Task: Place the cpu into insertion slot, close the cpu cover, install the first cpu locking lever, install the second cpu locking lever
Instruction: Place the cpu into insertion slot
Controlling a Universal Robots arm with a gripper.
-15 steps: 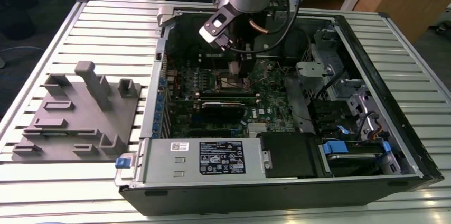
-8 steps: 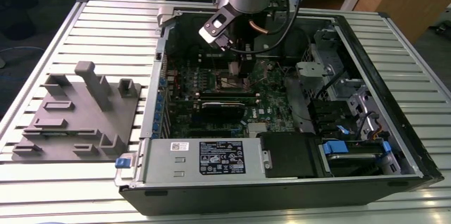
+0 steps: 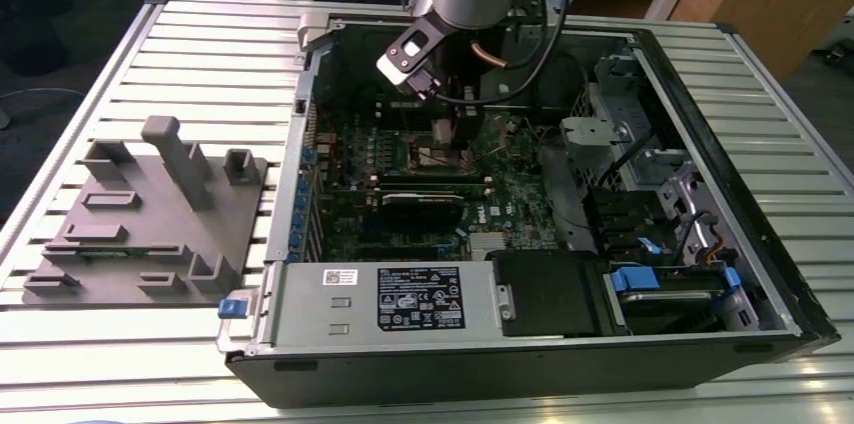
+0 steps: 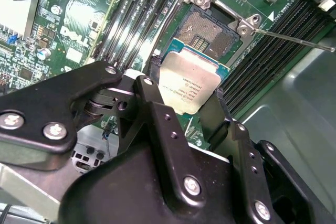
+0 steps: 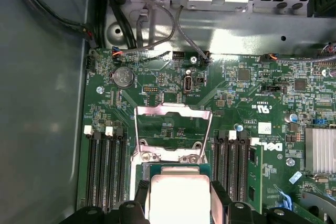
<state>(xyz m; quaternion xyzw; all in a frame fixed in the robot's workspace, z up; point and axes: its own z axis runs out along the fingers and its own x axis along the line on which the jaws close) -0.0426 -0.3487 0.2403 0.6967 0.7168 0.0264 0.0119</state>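
Squarely within end effector (image 4: 184, 97) grasp: cpu (image 4: 190, 80)

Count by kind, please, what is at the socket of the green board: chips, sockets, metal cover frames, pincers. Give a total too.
cpu: 1
insertion slot: 1
cpu cover: 1
pincer: 1
Total: 4
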